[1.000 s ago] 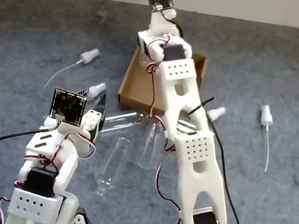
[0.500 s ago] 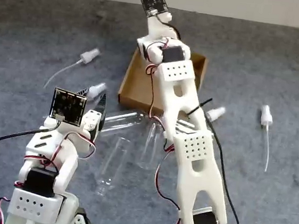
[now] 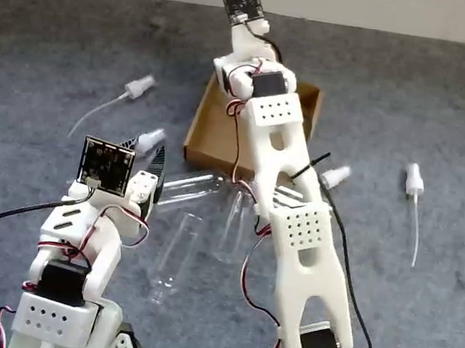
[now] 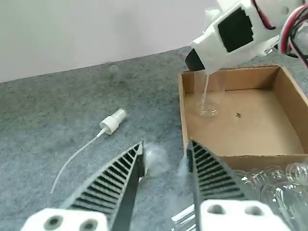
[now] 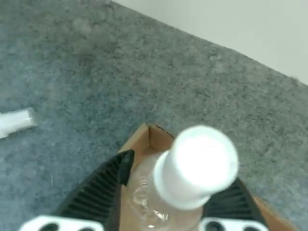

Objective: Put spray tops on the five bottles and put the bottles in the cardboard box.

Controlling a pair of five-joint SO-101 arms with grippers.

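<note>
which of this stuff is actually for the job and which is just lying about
For the job:
- cardboard box
- capped bottle, being let go in the box by the right gripper
- loose uncapped bottles lying near the box
- four spray tops, one in the left gripper and three scattered around

Just there:
- grey table covering
- pale wall behind

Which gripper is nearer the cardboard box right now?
Right. The right gripper is above the cardboard box, letting go of a capped bottle that reaches down into it. The left gripper sits closed on a spray top outside the box, beside the loose bottles.
</note>
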